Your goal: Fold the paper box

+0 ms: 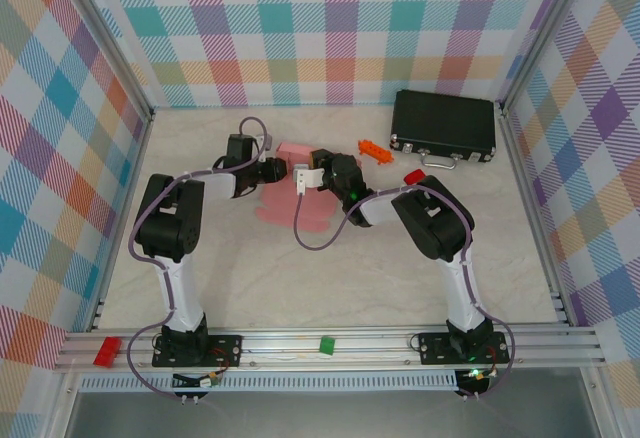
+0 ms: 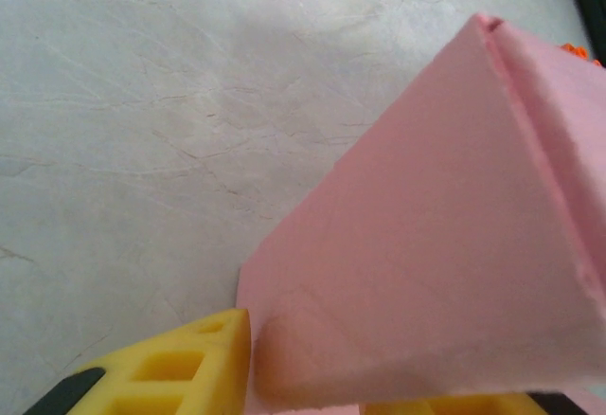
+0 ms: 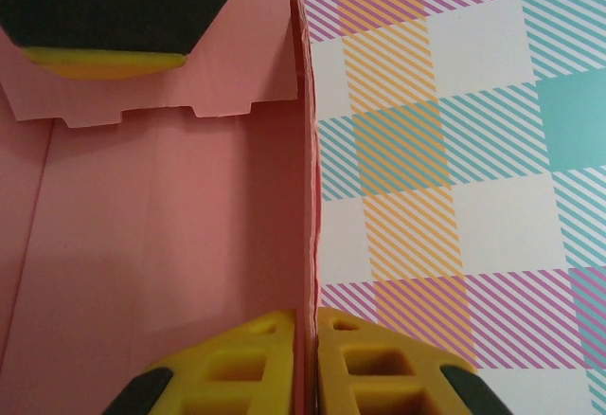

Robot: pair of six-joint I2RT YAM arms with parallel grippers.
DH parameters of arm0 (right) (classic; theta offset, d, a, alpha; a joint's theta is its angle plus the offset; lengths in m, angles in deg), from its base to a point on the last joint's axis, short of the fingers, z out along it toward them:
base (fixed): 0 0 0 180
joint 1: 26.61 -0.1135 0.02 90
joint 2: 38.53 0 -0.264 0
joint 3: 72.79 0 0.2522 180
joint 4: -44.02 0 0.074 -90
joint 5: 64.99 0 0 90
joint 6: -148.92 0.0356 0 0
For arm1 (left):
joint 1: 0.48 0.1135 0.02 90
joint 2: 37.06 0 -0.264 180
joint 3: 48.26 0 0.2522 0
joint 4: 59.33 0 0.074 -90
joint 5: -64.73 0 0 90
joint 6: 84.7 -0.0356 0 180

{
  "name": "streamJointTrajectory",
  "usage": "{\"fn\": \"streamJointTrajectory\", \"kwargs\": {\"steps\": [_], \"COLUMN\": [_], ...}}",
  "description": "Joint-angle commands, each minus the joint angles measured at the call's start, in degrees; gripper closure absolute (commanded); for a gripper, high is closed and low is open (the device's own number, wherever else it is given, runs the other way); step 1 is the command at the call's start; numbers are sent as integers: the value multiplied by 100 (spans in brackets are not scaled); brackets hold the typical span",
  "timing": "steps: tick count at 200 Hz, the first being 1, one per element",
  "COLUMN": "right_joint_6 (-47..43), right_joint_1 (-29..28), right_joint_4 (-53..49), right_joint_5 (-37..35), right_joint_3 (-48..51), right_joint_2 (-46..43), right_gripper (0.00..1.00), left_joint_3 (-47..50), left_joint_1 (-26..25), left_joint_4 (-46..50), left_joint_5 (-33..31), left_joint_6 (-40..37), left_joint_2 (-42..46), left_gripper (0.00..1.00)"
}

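On the metal rail [image 1: 400,343] nearest the arms, the top view shows a red block [image 1: 105,350] at 7 o'clock and a green block [image 1: 326,344] at 6 o'clock. Farther in, about mid-table, the paper box [image 1: 278,206] lies half folded, its pink card partly flat on the pale marbled table [image 1: 250,288] and partly raised. The left gripper [image 1: 287,169] and right gripper [image 1: 305,180] meet over it from 9 and 3 o'clock, and from this height their finger gaps cannot be read. The right wrist view supplies that detail: the right gripper [image 3: 312,368] has its yellow fingers [image 3: 246,363] pressed together on the upright edge of a box wall, pinching the thin card. The pink inside of the paper box [image 3: 170,244] spreads toward 9 o'clock, creased near its left side. A notched flap edge runs at 11 o'clock, where a dark yellow-padded finger [image 3: 104,17] overlaps the card. The left wrist view gives the outside instead: the paper box [image 2: 426,244] slopes up to a folded seam at 1 o'clock. Its lower corner lies between the yellow fingers [image 2: 180,372] of the left gripper [image 2: 308,377]; whether they clamp it I cannot tell. Beyond the box at 2 to 3 o'clock lie an orange piece [image 1: 372,150] and a red piece [image 1: 413,176]. Farthest, at 2 o'clock, a black case [image 1: 443,126] sits near the checked wall [image 1: 300,38].
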Motion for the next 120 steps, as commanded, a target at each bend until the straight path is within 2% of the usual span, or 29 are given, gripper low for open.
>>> {"fn": "streamJointTrajectory", "kwargs": {"steps": [1, 102, 120], "right_joint_6": [46, 55, 64], "right_joint_1": [-65, -92, -100], "right_joint_4": [-200, -183, -170], "right_joint_5": [39, 48, 43], "right_joint_3": [-87, -108, -103], "right_joint_2": [164, 177, 172], "right_gripper": [86, 86, 85], "left_joint_3": [82, 38, 54], "left_joint_1": [-71, -168, -194], "left_joint_4": [-297, -280, -272], "left_joint_5": [-116, -302, -334], "left_joint_6": [-75, -188, -254], "left_joint_2": [207, 196, 217], "left_gripper": [69, 83, 89]}}
